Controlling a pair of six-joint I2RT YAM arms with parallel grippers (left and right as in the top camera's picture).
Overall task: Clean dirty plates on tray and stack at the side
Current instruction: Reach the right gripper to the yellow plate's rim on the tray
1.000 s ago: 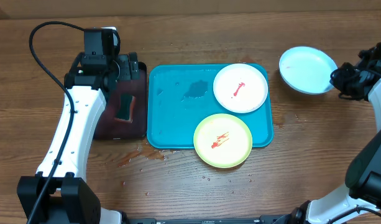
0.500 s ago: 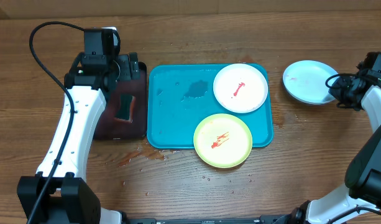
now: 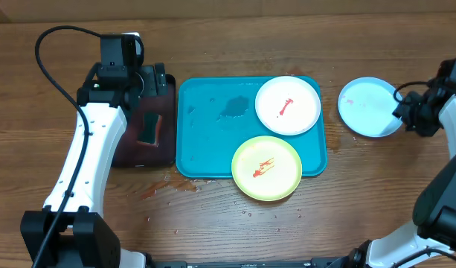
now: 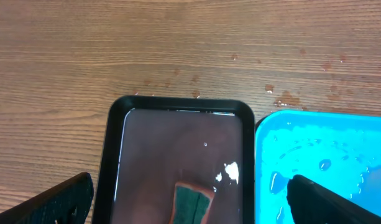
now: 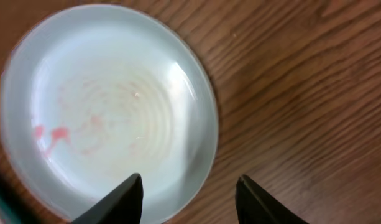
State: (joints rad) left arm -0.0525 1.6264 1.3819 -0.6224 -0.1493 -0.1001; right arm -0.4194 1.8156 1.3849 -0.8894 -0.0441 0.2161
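Over at the far left, the left arm [image 3: 86, 149] reaches from its near base away across the wooden surface [image 3: 228, 223]. Its wrist is poised above the small black rectangular tray [image 4: 178, 107] with a dark reddish inside. The left fingers [image 4: 72, 199] stand wide apart and hold nothing. Between them, low in the wrist view, a green sponge [image 4: 191, 202] lies in the wet black tray.

Just right of it, rim beside rim, sits the large turquoise rectangular plastic tray [image 3: 205, 141], beaded with water. In its far right corner rests the white round plastic plate [image 3: 287, 104] with a red smear. The pale green round plastic plate [image 3: 266, 168], also smeared red, sits at the near right and overhangs the tray's near rim.

The right arm [image 3: 451, 134] bends in from the right edge, its wrist pointing left. The right fingers [image 5: 125, 199] are apart, not clamped. The right-hand rim of the light blue round plastic plate [image 5: 109, 106] lies below the gap between them. That plate lies on the surface to the right of the turquoise tray, apart from it, with faint pink-red traces inside.
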